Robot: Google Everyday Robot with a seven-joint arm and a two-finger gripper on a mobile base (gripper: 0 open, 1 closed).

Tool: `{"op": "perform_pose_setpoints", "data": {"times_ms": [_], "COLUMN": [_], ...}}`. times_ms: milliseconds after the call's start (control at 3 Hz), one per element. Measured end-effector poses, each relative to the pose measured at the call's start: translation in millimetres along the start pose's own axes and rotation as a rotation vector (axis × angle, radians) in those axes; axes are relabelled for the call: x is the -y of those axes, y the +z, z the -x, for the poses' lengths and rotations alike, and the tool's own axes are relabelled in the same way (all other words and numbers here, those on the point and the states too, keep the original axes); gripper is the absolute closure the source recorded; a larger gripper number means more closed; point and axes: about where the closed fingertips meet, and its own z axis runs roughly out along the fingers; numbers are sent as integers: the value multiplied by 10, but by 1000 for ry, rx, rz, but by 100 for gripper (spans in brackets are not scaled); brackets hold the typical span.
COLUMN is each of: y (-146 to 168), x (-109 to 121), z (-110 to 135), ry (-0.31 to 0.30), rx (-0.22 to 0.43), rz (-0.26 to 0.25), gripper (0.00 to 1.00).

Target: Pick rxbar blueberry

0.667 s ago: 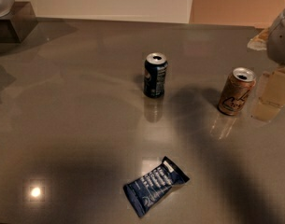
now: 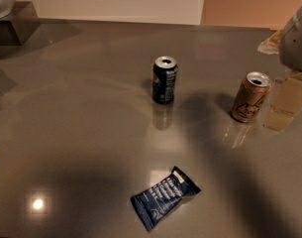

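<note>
1. At right, beside the tan can, my gripper has not moved; it is open.
2. The rxbar blueberry lies flat, front-centre, well apart: reach pending.

The rxbar blueberry, near centre, is dark navy with rows of white text and a small white label. The far can is dark blue with a silver top. The right can is coppery tan. The tabletop is glossy grey-brown. The end effector, at the right edge, is pale grey and beige.
</note>
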Motion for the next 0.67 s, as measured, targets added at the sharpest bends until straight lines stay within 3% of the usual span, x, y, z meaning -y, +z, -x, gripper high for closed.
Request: {"op": "perform_pose_setpoints", "data": {"times_ms": [667], "y": [308], "x": [-385], "z": [384], "ry": [-138], "rx": [84], "rz": [77], "gripper": [0]}}
